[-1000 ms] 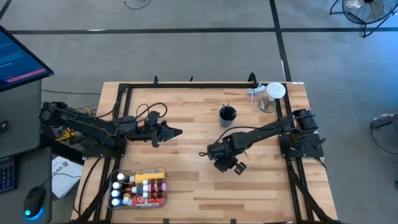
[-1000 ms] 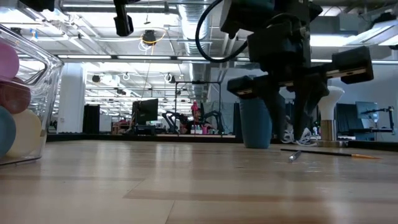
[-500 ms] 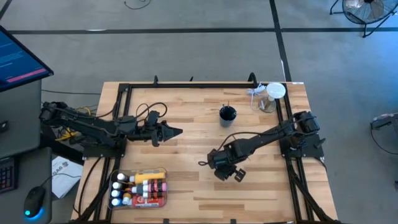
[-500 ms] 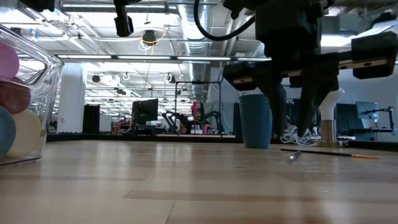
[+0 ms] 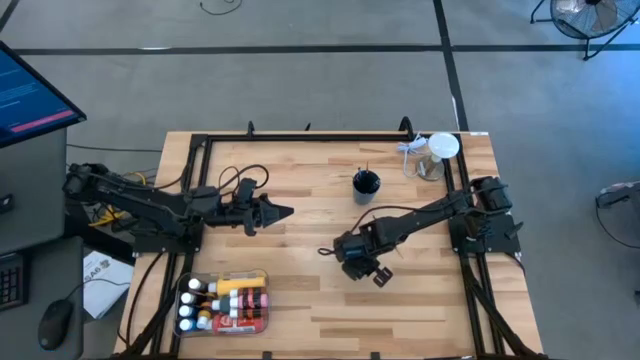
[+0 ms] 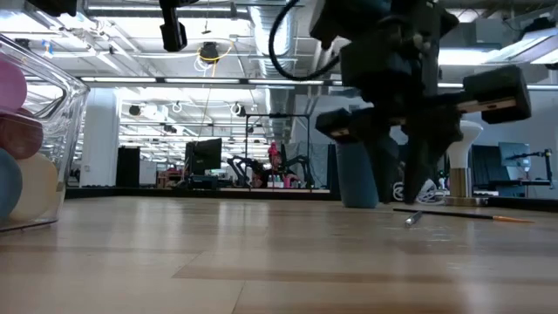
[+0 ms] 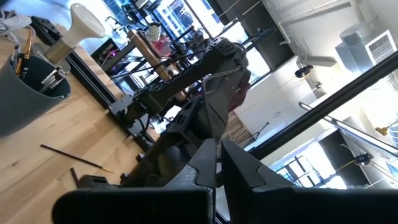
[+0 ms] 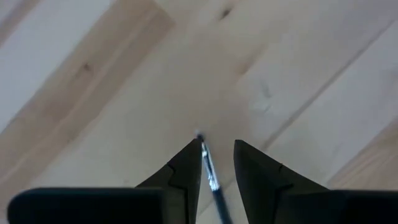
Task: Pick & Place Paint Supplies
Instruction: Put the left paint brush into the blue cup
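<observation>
Wooden tabletop carries everything here, and the dark cup near its far edge serves as the marker.

Far to the left of the cup and toward the near edge, a clear tray holds the paint bottles, which lie packed side by side. The left tool waits left of the cup and a little nearer, clenched on nothing.

The right tool hangs above the bare wood on the near side of the cup, slightly to its left. It holds nothing yet; a thin brush lies on the tabletop beneath its parted fingers. A second brush lies flat on the tabletop, near the cup.

Such a slim handle pressed to only one finger would be a weak hold. A quick swing or turn of the wrist could let it pivot or slide out. If the brush is meant for the cup, a tilted brush could catch the rim or the brushes already standing inside and tip the cup over.
</observation>
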Controlling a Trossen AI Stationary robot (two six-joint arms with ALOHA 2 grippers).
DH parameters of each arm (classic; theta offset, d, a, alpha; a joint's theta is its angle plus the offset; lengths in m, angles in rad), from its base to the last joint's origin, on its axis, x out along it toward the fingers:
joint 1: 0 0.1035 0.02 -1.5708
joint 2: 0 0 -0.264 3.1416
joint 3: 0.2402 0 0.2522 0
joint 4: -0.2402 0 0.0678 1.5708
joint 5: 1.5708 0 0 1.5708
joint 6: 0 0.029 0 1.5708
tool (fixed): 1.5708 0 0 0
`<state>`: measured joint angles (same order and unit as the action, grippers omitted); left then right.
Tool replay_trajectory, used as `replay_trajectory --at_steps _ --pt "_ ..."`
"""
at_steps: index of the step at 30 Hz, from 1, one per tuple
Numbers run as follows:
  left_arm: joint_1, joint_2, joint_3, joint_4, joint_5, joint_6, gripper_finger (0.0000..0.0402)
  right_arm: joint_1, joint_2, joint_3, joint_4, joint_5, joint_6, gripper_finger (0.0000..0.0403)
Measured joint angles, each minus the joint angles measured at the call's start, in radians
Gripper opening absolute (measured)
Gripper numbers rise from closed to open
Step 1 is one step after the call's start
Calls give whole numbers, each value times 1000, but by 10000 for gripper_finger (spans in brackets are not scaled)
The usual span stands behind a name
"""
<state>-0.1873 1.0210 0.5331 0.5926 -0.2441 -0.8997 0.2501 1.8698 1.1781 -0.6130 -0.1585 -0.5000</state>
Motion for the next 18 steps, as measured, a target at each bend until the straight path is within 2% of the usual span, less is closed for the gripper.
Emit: replay_trajectory --at_steps 18 --pt "-14 0 0 0 -40 -3 0 -8 0 -38 19 4 -60 87"
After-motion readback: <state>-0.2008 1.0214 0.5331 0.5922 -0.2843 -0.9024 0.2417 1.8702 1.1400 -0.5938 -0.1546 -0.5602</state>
